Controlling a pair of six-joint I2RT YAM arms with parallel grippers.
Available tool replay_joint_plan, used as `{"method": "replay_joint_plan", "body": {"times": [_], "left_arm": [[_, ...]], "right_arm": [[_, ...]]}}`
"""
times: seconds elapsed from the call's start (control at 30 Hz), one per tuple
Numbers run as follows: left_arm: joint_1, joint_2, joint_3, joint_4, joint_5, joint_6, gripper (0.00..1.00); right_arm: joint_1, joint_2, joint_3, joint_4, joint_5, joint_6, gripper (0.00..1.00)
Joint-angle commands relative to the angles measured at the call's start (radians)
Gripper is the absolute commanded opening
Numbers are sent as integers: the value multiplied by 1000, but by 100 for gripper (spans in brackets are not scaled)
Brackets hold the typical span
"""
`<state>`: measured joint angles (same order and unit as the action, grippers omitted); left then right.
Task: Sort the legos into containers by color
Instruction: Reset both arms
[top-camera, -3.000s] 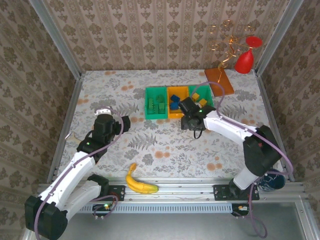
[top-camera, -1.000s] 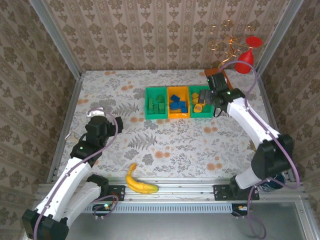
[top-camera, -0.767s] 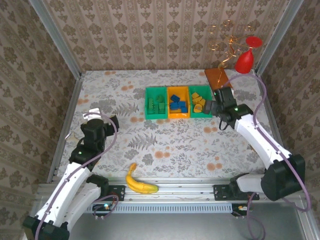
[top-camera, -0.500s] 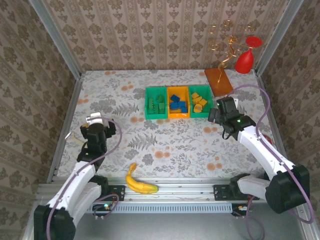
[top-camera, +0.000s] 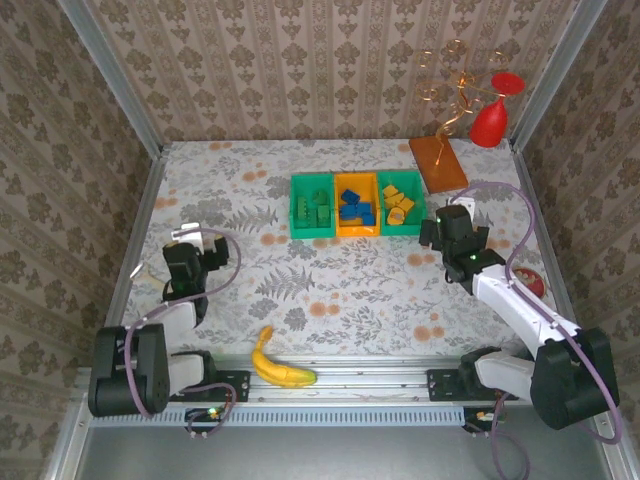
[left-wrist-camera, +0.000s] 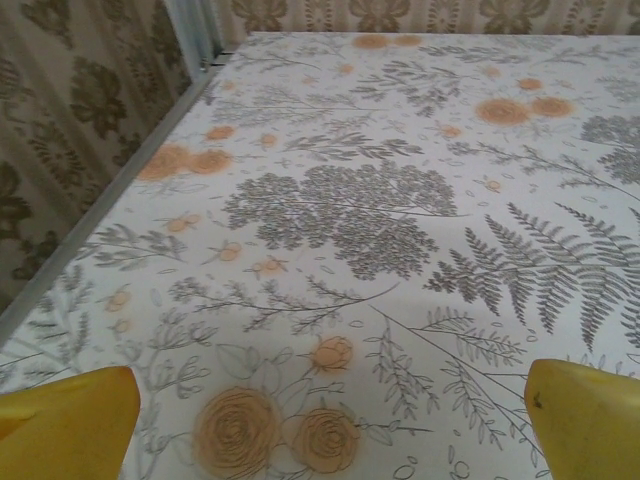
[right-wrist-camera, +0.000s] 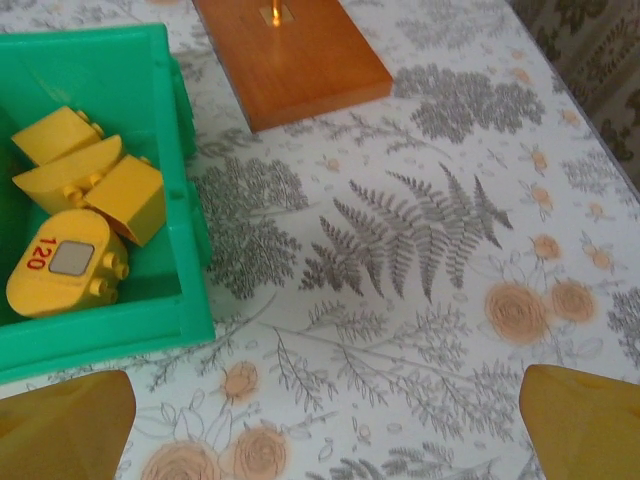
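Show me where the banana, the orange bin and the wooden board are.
banana (top-camera: 272, 370), top external view, on the middle of its curve.
orange bin (top-camera: 357, 232), top external view, on its near wall.
wooden board (right-wrist-camera: 295, 65), right wrist view, on its flat top face.

bright even light, soft shadows, wrist foreground blurred

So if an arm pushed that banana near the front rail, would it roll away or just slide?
The banana lies flat on its curved side, so it would probably swivel or slide rather than roll. Its skin looks smooth, so a pinch could slip off. Whether it is real or a light toy, I cannot tell.
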<state>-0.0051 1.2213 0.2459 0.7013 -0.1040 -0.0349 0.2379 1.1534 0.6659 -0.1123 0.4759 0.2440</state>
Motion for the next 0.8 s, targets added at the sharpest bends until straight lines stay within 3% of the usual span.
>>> {"method": "replay_joint_plan", "body": {"times": [0.0,0.2,0.5,0.77], "left_arm": [[7,45,-5,183,102,51,100],[8,91,34,178,180,75,100],[31,73,66,79,149,76,100],[102,154,35,275,269,21,100]], "right_arm": [[-7,9,-61,223,21,-102,100],[-30,56,-106,369,-36,-145,100],[-52,141,-103,462,-102,-176,100],[-66,167,-123,547,-181,-228,100]]}}
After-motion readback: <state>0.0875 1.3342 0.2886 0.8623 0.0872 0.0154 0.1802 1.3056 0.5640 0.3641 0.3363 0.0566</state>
